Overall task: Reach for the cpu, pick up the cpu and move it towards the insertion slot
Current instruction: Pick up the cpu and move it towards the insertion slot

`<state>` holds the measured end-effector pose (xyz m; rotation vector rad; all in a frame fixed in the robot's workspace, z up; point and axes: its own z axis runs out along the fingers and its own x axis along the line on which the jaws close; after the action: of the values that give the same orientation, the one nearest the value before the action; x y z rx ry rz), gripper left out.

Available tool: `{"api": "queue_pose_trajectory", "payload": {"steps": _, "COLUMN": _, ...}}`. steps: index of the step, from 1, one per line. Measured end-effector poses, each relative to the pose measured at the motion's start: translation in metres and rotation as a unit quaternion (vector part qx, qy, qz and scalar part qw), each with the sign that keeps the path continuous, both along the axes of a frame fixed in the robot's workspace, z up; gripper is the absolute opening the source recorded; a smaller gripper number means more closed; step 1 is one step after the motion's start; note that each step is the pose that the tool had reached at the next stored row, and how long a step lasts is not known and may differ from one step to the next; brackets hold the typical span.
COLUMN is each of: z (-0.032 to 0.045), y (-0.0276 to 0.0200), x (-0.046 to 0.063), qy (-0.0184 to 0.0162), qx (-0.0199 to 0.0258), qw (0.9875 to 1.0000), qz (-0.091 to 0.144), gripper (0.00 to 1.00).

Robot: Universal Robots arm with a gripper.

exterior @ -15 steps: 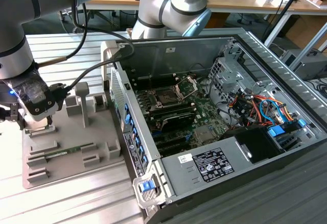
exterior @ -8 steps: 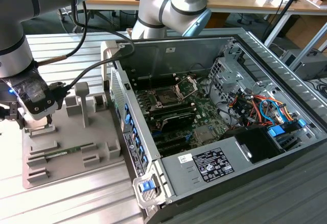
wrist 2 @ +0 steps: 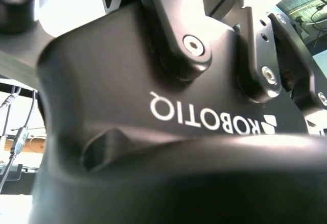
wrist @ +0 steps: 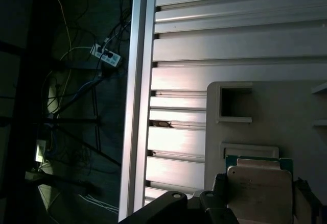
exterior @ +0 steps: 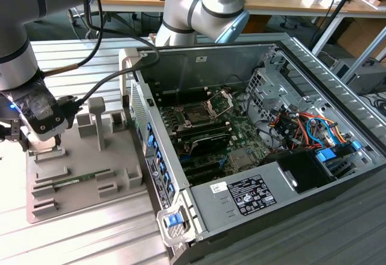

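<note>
Hovering over the gray tray, the jaws stand spread with the cpu lying flat directly between them, apparently already pinched.

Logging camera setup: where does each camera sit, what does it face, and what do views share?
Exterior view: off the arm, looking down on open computer case, insertion slot, grey fixture; arm and gripper at the exterior view's left.
First wrist view: at the wrist, facing down onto the cpu, fixture, slatted table.
Second wrist view: at the wrist, tight against the gripper's black body.
Shared: fixture, exterior and first wrist views.
</note>
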<state>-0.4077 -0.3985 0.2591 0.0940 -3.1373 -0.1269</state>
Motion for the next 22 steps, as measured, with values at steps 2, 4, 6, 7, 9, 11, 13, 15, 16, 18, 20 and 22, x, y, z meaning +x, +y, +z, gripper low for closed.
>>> {"api": "queue_pose_trajectory", "payload": {"steps": 2, "z": 0.0005, "y": 0.0000, "x": 0.0000, "qy": 0.0000, "qx": 0.0005, "qw": 1.0000, "qz": 0.000, "gripper": 0.55}}
{"api": "queue_pose_trajectory", "payload": {"steps": 4, "z": 0.0013, "y": 0.0000, "x": 0.0000, "qy": 0.0000, "qx": 0.0011, "qw": 1.0000, "qz": 0.000, "gripper": 0.55}}
{"api": "queue_pose_trajectory", "payload": {"steps": 6, "z": 0.0022, "y": 0.0000, "x": 0.0000, "qy": 0.0000, "qx": 0.0020, "qw": 1.0000, "qz": 0.000, "gripper": 0.55}}
{"api": "queue_pose_trajectory", "payload": {"steps": 7, "z": 0.0025, "y": 0.0000, "x": 0.0000, "qy": 0.0000, "qx": 0.0023, "qw": 1.0000, "qz": 0.000, "gripper": 0.55}}
{"api": "queue_pose_trajectory", "payload": {"steps": 9, "z": 0.0033, "y": 0.0000, "x": 0.0000, "qy": 0.0000, "qx": 0.0032, "qw": 1.0000, "qz": 0.000, "gripper": 0.55}}
{"api": "queue_pose_trajectory", "payload": {"steps": 11, "z": 0.0042, "y": 0.0000, "x": 0.0000, "qy": 0.0000, "qx": 0.0040, "qw": 1.0000, "qz": 0.000, "gripper": 0.55}}
{"api": "queue_pose_trajectory", "payload": {"steps": 13, "z": 0.0051, "y": 0.0000, "x": 0.0000, "qy": 0.0000, "qx": 0.0048, "qw": 1.0000, "qz": 0.000, "gripper": 0.55}}
{"api": "queue_pose_trajectory", "payload": {"steps": 15, "z": 0.0062, "y": 0.0000, "x": 0.0000, "qy": 0.0000, "qx": 0.0059, "qw": 1.0000, "qz": 0.000, "gripper": 0.55}}
{"api": "queue_pose_trajectory", "payload": {"steps": 16, "z": 0.0066, "y": 0.0000, "x": 0.0000, "qy": 0.0000, "qx": 0.0063, "qw": 1.0000, "qz": 0.000, "gripper": 0.55}}
{"api": "queue_pose_trajectory", "payload": {"steps": 18, "z": 0.0070, "y": 0.0000, "x": 0.0000, "qy": 0.0000, "qx": 0.0070, "qw": 1.0000, "qz": 0.000, "gripper": 0.55}}
{"api": "queue_pose_trajectory", "payload": {"steps": 20, "z": 0.0076, "y": 0.0000, "x": 0.0000, "qy": 0.0000, "qx": 0.0075, "qw": 1.0000, "qz": 0.000, "gripper": 0.55}}
{"api": "queue_pose_trajectory", "payload": {"steps": 22, "z": 0.0082, "y": 0.0000, "x": 0.0000, "qy": 0.0000, "qx": 0.0080, "qw": 1.0000, "qz": 0.000, "gripper": 0.55}}
